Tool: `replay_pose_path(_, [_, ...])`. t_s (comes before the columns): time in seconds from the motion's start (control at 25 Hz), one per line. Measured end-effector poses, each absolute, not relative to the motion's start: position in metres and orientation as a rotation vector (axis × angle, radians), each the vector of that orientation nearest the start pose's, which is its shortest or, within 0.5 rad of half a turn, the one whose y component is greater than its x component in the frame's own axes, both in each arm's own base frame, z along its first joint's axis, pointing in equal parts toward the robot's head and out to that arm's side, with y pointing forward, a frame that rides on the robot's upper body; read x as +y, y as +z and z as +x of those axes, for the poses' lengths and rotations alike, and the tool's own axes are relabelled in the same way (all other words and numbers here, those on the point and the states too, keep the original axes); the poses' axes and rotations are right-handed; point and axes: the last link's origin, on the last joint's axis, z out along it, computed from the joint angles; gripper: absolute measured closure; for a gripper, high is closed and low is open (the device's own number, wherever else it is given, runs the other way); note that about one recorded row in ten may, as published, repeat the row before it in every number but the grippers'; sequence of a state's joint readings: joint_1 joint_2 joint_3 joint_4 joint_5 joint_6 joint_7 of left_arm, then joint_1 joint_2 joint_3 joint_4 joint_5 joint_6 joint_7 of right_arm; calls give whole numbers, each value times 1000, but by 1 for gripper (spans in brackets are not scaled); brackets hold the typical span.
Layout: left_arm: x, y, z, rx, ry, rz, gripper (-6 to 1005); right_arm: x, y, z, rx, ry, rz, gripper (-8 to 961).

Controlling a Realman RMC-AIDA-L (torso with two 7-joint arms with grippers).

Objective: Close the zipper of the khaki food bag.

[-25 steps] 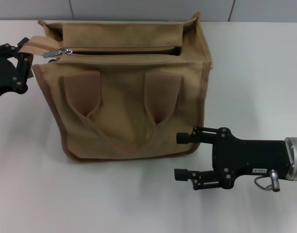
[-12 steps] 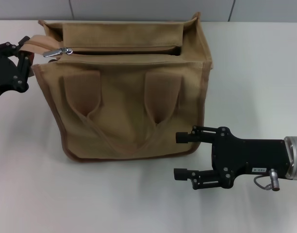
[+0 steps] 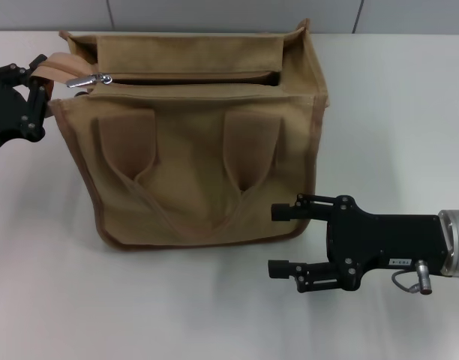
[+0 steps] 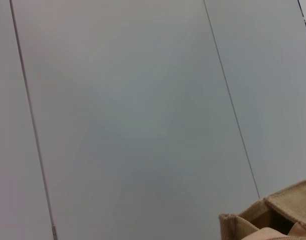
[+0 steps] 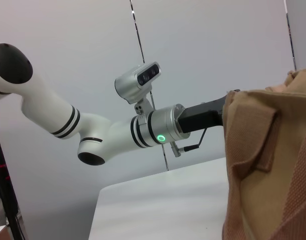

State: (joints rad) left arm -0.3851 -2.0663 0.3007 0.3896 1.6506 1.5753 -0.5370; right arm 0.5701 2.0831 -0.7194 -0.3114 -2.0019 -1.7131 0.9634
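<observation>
Nearest in the head view, at about four o'clock, the right gripper (image 3: 283, 239) lies low over the white table (image 3: 177, 300), its two black fingers spread wide apart with nothing between them, pointing toward nine o'clock just beside the near right corner of the khaki food bag (image 3: 199, 150) without touching it. The bag fills the centre, standing upright with its two wide strap handles (image 3: 184, 161) hanging down the near face and meeting in a loop near its lower edge. Toward twelve o'clock the zipper (image 3: 184, 76) runs across the bag; its silver pull tab (image 3: 85, 79) sits at the ten o'clock end and a dark slit gapes along the rest of the line, so the bag stands unzipped; what is inside cannot be made out. At nine to ten o'clock the left gripper (image 3: 36, 90) sits against the bag's far left corner by a tan strap end, and its fingers are clenched on that strap end. The right wrist view adds what the head view lacks: the left arm (image 5: 93, 130), white with a lit green ring, reaching in behind the bag (image 5: 263, 165). The left wrist view shows mostly grey wall panels (image 4: 133, 115) and only a corner of the bag (image 4: 273, 217)
</observation>
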Motion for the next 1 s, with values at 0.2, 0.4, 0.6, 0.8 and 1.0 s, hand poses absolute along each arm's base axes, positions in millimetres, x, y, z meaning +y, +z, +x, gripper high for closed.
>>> replay_pose_path(0.2, [300, 45, -321, -120, -804, -1996, 973, 276, -56, 244, 311, 992, -2951, 144])
replay_pose_path(0.4, [300, 45, -321, -118, -804, -1996, 972, 276, -56, 244, 314, 994, -2952, 144])
replay_pose_path(0.6, [301, 45, -321, -117, -805, -1996, 970, 275, -56, 243, 312, 1005, -2955, 143])
replay_pose_path(0.8, [300, 45, -320, -114, -808, -1997, 969, 274, -55, 242, 312, 1018, -2960, 143])
replay_pose_path(1.0, [300, 45, -320, -108, -807, -2000, 968, 274, -54, 240, 353, 1039, -2969, 143])
